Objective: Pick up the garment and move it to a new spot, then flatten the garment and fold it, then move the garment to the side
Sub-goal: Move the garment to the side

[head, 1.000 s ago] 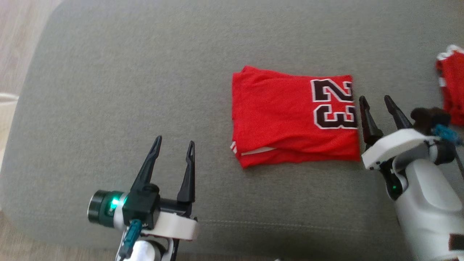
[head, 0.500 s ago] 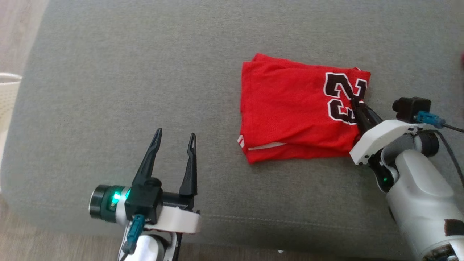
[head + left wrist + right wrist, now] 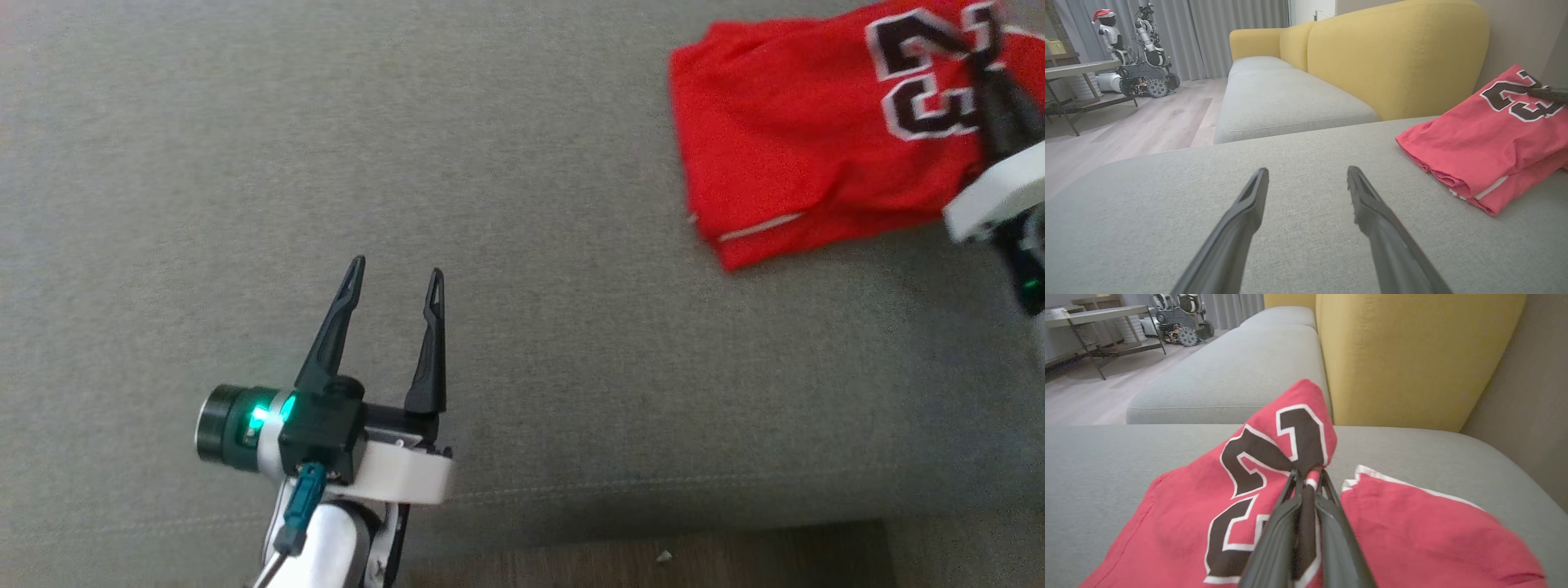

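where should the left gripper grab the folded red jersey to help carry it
Probably the near left corner of the folded jersey, where the stacked layers and white trim show an open edge. Bring the left gripper in low from the jersey's left side, sliding along the cushion; the right gripper is shut on the opposite, numbered edge.

The one legible marking is the numeral 23 (image 3: 1519,100), in black block digits edged with white, printed on the red garment (image 3: 784,139). In the head view it lies sideways near the garment's right edge, blurred and partly covered. In the right wrist view the right gripper (image 3: 1308,475), pinched closed on the cloth, creases the print and distorts the digits. No brand or label can be read.
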### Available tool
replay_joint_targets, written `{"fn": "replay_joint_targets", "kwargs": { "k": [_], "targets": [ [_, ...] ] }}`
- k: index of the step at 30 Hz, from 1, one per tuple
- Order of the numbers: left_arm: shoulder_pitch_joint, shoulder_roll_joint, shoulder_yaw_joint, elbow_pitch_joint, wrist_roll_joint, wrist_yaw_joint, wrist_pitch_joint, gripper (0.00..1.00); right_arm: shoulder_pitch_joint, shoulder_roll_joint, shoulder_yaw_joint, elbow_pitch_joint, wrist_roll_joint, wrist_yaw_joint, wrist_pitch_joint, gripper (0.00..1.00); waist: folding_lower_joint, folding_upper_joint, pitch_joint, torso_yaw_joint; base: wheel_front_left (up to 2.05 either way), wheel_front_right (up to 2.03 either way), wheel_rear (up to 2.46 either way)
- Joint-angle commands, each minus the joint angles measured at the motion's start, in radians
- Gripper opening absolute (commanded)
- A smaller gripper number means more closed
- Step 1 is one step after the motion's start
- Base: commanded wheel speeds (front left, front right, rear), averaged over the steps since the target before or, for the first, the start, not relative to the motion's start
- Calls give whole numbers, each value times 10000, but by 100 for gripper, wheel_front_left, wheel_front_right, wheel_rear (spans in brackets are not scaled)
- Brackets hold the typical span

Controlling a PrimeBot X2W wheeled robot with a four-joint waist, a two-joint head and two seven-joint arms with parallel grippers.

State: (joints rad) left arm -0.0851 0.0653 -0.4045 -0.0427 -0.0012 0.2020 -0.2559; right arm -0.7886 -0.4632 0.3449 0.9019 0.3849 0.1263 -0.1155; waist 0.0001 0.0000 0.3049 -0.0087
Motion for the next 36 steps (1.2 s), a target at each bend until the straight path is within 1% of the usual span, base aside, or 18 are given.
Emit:
{"fn": "replay_joint_targets", "kwargs": {
  "k": [1,4,10,16,19,20,21,22,24,27,29,32,33,34,36],
  "targets": [
    [-314,89,269,-392,82,29,-59,100,-205,-274,-65,-407,-104,44,19,0,-1,0,211,-243,0,0,0],
    [-416,109,202,-405,78,19,-59,100,-341,-694,-496,-745,-217,44,299,0,-1,0,379,-446,0,0,0],
    [-646,170,83,-420,102,19,-59,100,-414,-1311,-1467,-1280,-538,44,911,0,-1,0,728,-681,0,0,0],
    [-888,274,4,-456,129,57,-59,100,-455,-1560,-2609,-1590,-1377,44,1458,0,-1,0,1093,-737,0,0,0],
    [-1043,358,-38,-454,116,58,-59,100,-378,-1541,-3531,-1770,-2221,44,1777,0,-1,0,1281,-678,0,0,0],
    [-1076,375,-48,-445,106,56,-59,100,-329,-1509,-3811,-1811,-2518,44,1870,24,-1,0,1305,-657,0,0,0],
    [-1101,391,-52,-435,96,60,-59,100,-281,-1461,-4138,-1884,-2866,44,1918,93,-1,0,1323,-638,0,0,0],
    [-1124,405,-54,-423,84,65,-59,100,-231,-1384,-4477,-2042,-3275,44,1854,100,-1,0,1334,-614,0,0,0],
    [-1161,423,-49,-381,58,84,-59,100,-93,-1097,-5065,-2464,-4146,44,1621,100,-1,0,1291,-557,0,0,0],
    [-1150,425,-50,-258,4,113,-59,100,281,-256,-5589,-3143,-5086,44,1344,100,-1,0,1045,-460,0,0,0],
    [-1095,404,-43,-201,-48,153,-59,100,642,346,-5647,-3484,-5456,44,1193,100,-1,0,787,-388,0,0,0],
    [-920,351,-7,-120,-166,216,-59,100,1320,1298,-5300,-3779,-5408,44,969,100,-1,0,313,-275,0,0,0],
    [-845,330,19,-89,-221,232,-59,100,1583,1538,-4998,-3858,-5334,44,867,100,-1,0,151,-243,0,0,0],
    [-845,330,19,-89,-221,232,-59,100,1583,1538,-4998,-3858,-5334,44,867,100,-1,0,151,-243,0,0,0],
    [-695,268,111,-36,-386,254,-59,100,2066,2002,-4517,-3993,-4932,44,609,100,-1,0,-139,-171,0,0,0]
  ]
}}
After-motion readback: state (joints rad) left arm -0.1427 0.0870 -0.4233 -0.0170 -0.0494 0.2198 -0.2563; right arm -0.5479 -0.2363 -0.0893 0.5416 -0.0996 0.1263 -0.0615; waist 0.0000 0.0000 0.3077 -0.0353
